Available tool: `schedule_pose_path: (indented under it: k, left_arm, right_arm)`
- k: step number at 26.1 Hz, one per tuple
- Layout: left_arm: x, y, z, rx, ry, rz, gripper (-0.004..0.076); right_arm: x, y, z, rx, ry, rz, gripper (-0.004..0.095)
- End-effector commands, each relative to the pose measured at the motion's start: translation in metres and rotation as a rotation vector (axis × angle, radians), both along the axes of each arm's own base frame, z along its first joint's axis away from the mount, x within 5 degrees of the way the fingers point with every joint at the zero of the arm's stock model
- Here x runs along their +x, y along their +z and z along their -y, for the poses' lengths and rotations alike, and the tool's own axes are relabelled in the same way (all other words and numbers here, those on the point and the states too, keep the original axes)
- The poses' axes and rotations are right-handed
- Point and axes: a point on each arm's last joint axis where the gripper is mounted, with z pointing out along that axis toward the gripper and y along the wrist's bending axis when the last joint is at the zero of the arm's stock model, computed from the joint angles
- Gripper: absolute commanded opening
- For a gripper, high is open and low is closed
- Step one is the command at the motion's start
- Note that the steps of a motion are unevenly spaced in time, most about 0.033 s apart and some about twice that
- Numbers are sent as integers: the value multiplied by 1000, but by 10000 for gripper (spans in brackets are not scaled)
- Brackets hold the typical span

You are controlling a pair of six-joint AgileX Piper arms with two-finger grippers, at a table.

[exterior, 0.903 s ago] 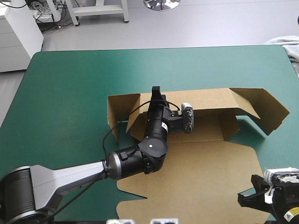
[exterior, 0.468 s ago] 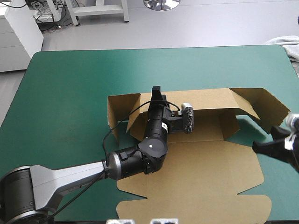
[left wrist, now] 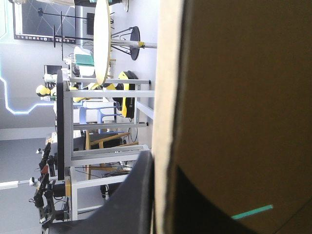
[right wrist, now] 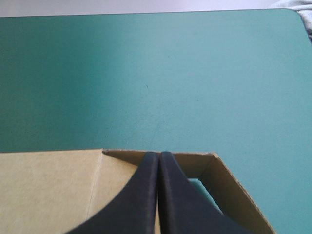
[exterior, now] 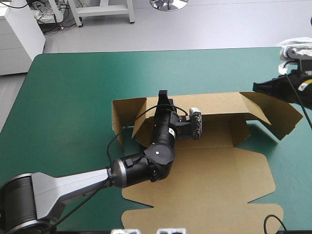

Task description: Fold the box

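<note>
1. Black two-finger left gripper point(exterior: 163, 93) point(left wrist: 163, 168): clamped on the top edge of the box's raised back wall, one finger point(left wrist: 139, 195) on each face of the board; arm reaching in across the flat panel from the near left.
2. Black two-finger right gripper point(exterior: 255, 87) point(right wrist: 159, 154): closed to a single point, nothing between the fingers; tip over the far right corner of the box, just at the rim of the board there; contact not discernible.
3. Table with teal-green cover point(exterior: 73, 97) point(right wrist: 146, 73): bare across its far half.
4. Brown cut-board box point(exterior: 209, 180) point(left wrist: 243, 97) point(right wrist: 48, 190): at mid-table, reaching toward the near edge; large lid panel lying flat on the cover, near side.
5. Back wall point(exterior: 219, 103): upright along the far side of the box, held by the left gripper near its left end.
6. Right end flap point(exterior: 275, 117): angled outward and raised off the cover.
7. Left end flap point(exterior: 124, 114): standing, turned toward the table's left edge.
8. Pale grey cloth point(exterior: 298, 46) point(right wrist: 304, 12): at the table's far right corner, well apart from the box.
</note>
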Motion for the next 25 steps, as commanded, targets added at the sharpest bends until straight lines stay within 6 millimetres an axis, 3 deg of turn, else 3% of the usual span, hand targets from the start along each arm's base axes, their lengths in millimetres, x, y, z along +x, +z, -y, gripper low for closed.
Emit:
schedule_pose_path:
  k: [1,5,11,15,25]
  left_arm:
    - [-5,30,-7,-63,-4,73,-10]
    - [-5,30,-7,-63,-2,73,-10]
    - [-5,30,-7,-63,-2,73,-10]
    - [-5,30,-7,-63,-2,73,-10]
    - [-4,30,-7,-62,1,74,-10]
  right_arm:
    - [30,8,-4,5,38,22,-19]
    - [65,-1,-3,47,80,-67,-19]
    - [95,-23,16,57,82,-228,-19]
    - [98,-33,25,51,99,-281,-19]
    - [90,-41,22,61,184,-362,-19]
